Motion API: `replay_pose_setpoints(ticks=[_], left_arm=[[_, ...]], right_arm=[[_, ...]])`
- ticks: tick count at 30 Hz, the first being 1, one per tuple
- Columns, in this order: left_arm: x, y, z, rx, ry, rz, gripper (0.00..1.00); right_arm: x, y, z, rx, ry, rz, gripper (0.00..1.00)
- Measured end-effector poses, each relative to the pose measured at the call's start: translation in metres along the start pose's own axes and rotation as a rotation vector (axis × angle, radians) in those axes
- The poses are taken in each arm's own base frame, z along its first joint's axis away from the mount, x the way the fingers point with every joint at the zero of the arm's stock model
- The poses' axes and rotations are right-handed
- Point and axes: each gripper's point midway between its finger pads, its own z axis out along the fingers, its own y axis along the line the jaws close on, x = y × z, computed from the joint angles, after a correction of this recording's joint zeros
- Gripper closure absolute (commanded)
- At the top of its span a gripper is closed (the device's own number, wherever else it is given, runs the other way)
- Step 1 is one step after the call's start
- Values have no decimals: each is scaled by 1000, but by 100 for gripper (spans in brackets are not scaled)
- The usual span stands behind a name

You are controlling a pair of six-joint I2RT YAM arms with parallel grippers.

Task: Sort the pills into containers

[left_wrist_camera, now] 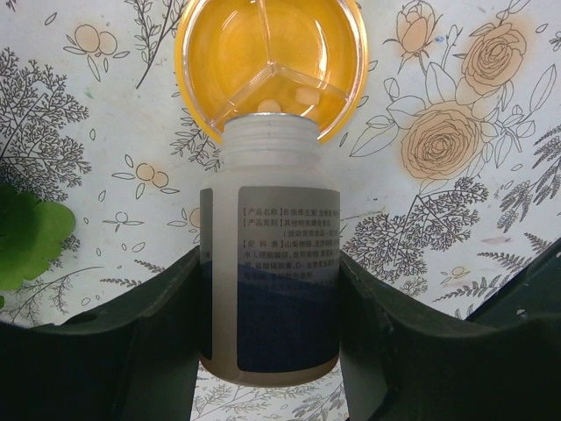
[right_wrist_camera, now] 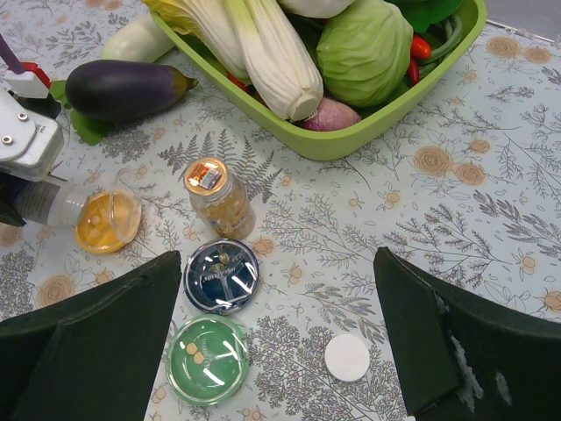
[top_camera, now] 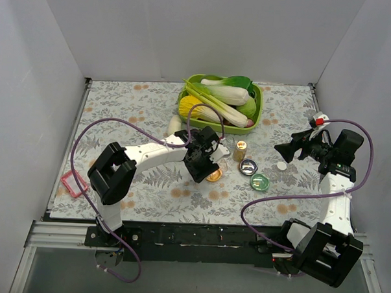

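Note:
My left gripper (left_wrist_camera: 270,351) is shut on a white labelled pill bottle (left_wrist_camera: 272,263). The bottle lies tipped, its open mouth over the rim of the orange container (left_wrist_camera: 270,53). Two pale pills (left_wrist_camera: 307,95) lie in that orange container (top_camera: 213,176). The dark blue container (right_wrist_camera: 221,275) and the green container (right_wrist_camera: 207,360) sit side by side, each with small tan pills inside. My right gripper (right_wrist_camera: 276,338) hangs open above the table, to the right of these two. A white bottle cap (right_wrist_camera: 347,358) lies between its fingers, below them on the table.
A gold-capped jar of pills (right_wrist_camera: 219,198) stands behind the blue container. The lime-green tray (right_wrist_camera: 386,114) of vegetables fills the back middle. An eggplant (right_wrist_camera: 123,88) and a white radish (top_camera: 174,125) lie beside it. A pink frame (top_camera: 74,183) lies at the table's left edge.

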Motion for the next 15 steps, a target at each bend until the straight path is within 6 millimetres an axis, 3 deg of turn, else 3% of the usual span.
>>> replay_pose_setpoints(ticks=[15], left_arm=[[2,0,0,-13,14,9,100]], right_arm=[[0,0,0,1,0,0,2]])
